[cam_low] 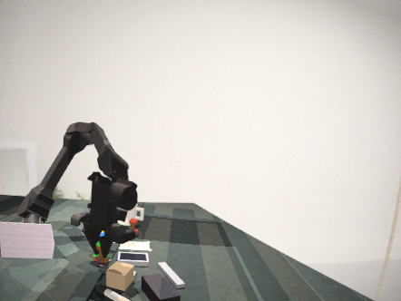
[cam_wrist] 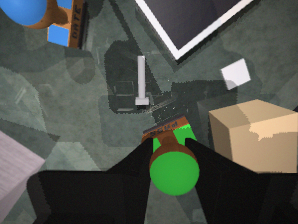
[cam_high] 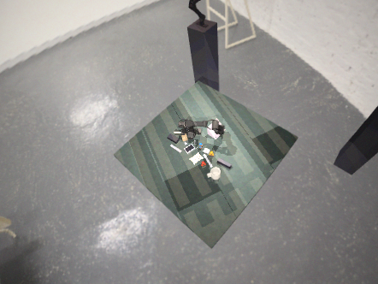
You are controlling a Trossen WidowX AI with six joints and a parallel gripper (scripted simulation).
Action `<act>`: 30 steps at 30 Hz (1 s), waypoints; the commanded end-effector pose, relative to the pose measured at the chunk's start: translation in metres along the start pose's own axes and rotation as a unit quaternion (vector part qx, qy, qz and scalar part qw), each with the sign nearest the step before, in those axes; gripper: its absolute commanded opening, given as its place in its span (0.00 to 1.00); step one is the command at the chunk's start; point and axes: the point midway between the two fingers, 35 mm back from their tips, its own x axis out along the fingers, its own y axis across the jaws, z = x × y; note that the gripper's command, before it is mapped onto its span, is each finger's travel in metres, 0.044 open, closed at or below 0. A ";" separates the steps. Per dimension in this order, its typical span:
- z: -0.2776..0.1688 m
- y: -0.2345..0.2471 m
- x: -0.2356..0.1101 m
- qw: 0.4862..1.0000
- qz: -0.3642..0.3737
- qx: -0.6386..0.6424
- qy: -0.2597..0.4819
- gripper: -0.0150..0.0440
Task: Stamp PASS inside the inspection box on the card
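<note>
My gripper (cam_wrist: 168, 143) (cam_low: 101, 250) is shut on the stem of the PASS stamp (cam_wrist: 173, 167) (cam_low: 99, 257), which has a green knob and a brown base. It holds the stamp upright and low, its base at or just above the green bench. The ink pad (cam_wrist: 190, 20) (cam_low: 132, 257), dark in a white frame, lies a little beyond the stamp. The cream card (cam_low: 134, 246) lies behind the pad and is out of the wrist view. I cannot see the stamp's face.
A cardboard box (cam_wrist: 252, 135) (cam_low: 120, 275) stands close to the right of the stamp. A blue DATE stamp (cam_wrist: 30, 11), a white bar (cam_wrist: 141, 80), a small white cube (cam_wrist: 235, 73), a pale block (cam_low: 26, 240), a dark box (cam_low: 159, 286), a red stamp (cam_low: 133, 222) and a mug (cam_high: 215, 173) lie around.
</note>
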 end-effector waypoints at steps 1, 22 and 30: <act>0.000 0.000 0.007 1.000 0.000 0.002 -0.002 0.25; 0.000 0.002 0.020 1.000 0.001 0.000 0.000 0.65; 0.001 -0.005 -0.030 1.000 -0.001 0.001 0.000 0.70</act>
